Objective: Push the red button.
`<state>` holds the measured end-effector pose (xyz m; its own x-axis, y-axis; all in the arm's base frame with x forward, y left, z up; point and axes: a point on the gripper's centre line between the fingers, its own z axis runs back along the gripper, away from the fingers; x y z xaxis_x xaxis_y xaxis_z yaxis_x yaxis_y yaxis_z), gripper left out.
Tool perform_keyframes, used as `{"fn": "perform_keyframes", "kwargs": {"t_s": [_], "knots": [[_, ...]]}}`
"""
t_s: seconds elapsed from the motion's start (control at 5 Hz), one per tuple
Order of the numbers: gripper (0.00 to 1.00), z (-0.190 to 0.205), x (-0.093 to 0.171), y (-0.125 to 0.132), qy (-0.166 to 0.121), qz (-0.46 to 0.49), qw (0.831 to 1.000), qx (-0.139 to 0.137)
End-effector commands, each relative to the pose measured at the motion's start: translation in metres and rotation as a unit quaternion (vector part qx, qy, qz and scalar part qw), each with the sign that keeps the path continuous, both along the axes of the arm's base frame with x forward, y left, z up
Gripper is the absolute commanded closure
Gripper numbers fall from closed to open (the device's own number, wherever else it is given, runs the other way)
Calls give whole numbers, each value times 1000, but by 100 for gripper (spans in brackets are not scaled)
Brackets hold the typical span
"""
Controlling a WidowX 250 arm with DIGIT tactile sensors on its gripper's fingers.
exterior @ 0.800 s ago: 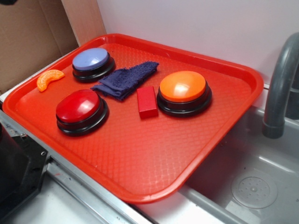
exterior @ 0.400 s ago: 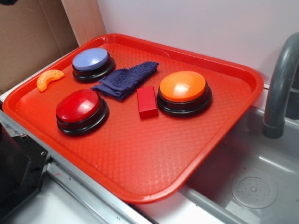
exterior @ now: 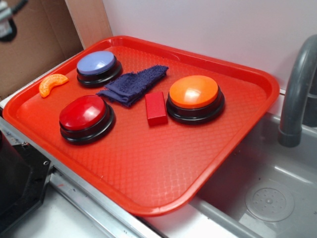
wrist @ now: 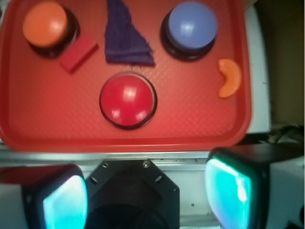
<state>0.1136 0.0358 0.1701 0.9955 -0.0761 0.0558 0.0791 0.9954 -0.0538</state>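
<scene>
The red button [exterior: 82, 113] is a glossy dark-red dome on a black base, at the front left of the red tray [exterior: 148, 163]. From the wrist camera the red button [wrist: 127, 99] lies straight ahead in mid frame, well beyond my fingertips. My gripper [wrist: 145, 195] is open with nothing between its cyan pads [wrist: 64, 202], and it hangs back over the black mount outside the tray's [wrist: 47, 124] near edge. In the exterior view only a dark grey part of the arm [exterior: 7, 20] shows, in the top left corner.
On the tray also sit an orange button [exterior: 193, 92], a blue button [exterior: 97, 63], a dark blue cloth [exterior: 133, 84], a small red block [exterior: 156, 108] and an orange slice [exterior: 52, 83]. A grey faucet [exterior: 297, 89] and sink [exterior: 267, 198] lie to the right.
A part of the arm has come into the exterior view's top left corner. Nothing on the tray has moved.
</scene>
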Motion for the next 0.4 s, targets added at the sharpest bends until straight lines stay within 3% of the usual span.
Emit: {"fn": "perform_keyframes", "kwargs": {"t_s": [0.0,0.2], "knots": [[0,-35,32,-9,-23,-47,998,28],[0,-58,56,-15,-40,-38,998,40]]}}
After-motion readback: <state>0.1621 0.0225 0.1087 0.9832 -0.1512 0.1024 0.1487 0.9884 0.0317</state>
